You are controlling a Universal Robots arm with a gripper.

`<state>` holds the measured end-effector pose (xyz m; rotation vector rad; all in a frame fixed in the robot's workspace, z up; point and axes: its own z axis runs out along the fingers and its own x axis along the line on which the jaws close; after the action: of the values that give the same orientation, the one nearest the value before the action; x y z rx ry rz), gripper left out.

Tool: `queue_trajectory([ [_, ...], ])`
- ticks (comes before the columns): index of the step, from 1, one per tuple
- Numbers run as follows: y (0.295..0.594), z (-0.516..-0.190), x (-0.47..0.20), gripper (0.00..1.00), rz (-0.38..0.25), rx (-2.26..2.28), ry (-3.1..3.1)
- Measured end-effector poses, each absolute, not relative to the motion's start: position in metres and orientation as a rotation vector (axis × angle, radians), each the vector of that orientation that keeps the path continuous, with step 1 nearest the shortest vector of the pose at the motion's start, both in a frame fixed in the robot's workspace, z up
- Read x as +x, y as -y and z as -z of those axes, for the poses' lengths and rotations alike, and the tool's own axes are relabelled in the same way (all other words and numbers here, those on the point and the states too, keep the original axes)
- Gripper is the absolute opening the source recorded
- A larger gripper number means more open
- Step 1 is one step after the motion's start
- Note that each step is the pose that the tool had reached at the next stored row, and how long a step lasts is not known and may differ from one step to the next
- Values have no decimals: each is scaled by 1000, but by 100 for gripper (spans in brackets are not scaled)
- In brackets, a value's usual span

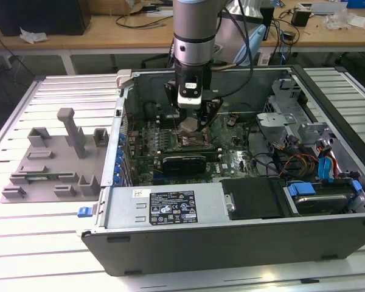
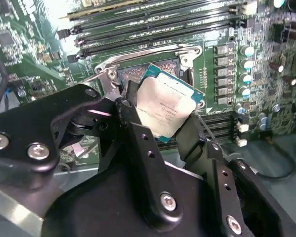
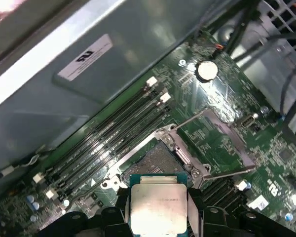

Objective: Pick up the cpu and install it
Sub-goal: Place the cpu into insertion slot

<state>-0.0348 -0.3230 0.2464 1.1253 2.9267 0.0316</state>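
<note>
My gripper [image 1: 190, 123] hangs inside the open computer case, shut on the cpu [image 1: 189, 123]. In both wrist views the cpu [image 2: 164, 108] [image 3: 158, 210] is a flat silver square with a teal edge, clamped between my two black fingers [image 2: 133, 128]. It hovers just above the dark, metal-framed socket [image 3: 155, 160] [image 2: 163, 61] on the green motherboard [image 1: 237, 155], tilted a little and apart from it. The socket's load plate [image 3: 227, 140] and lever are swung open to one side.
Memory slots [image 3: 113, 143] run beside the socket. A black rectangular card [image 1: 182, 163] lies across the board in front of it. Cables and drive bays [image 1: 316, 152] fill the exterior view's right of the case. A grey fixture plate [image 1: 55, 158] lies at the exterior view's left.
</note>
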Motion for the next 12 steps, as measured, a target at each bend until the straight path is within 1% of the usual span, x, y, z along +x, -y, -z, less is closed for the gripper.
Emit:
queue_trajectory([
  [12,323,-246,-35,55,-30,1490,-2756],
])
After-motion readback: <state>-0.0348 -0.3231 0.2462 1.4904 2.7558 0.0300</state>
